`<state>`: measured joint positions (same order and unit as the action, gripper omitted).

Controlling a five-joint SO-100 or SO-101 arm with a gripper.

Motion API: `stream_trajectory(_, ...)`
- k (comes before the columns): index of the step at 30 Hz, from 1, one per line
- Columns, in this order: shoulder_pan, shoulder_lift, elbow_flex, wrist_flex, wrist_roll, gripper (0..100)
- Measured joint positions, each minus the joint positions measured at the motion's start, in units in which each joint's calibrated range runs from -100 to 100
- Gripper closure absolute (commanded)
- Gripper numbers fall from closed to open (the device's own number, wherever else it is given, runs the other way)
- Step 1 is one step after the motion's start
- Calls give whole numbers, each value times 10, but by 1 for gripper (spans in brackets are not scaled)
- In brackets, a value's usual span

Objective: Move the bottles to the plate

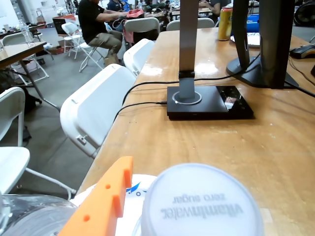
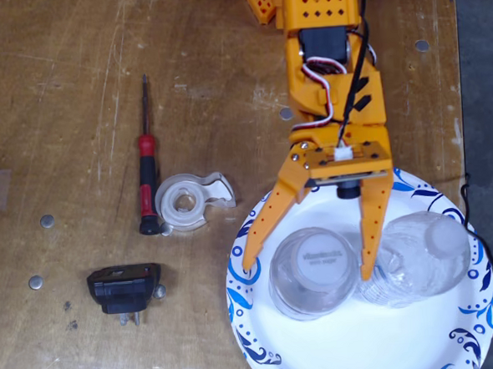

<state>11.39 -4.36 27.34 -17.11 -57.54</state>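
Gripper (image 2: 310, 268) is spread wide in the fixed view, fingers straddling the wider bottle (image 2: 312, 271) without clamping it. That bottle stands on the plate (image 2: 357, 345), lower centre-right; slim bottle (image 2: 420, 259) just right of it, also on the plate. I'd guess light, thin, slippery plastic: grip the body below the cap, gently.

In the fixed view both bottles (image 2: 313, 271) (image 2: 418, 258) are on the plate (image 2: 357, 345) (side by side); the screwdriver (image 2: 147, 170) lies at ten o'clock from it.
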Motion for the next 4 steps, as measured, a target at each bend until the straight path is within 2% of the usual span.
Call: stream_trajectory(4,10,-7,0,0,-1,60)
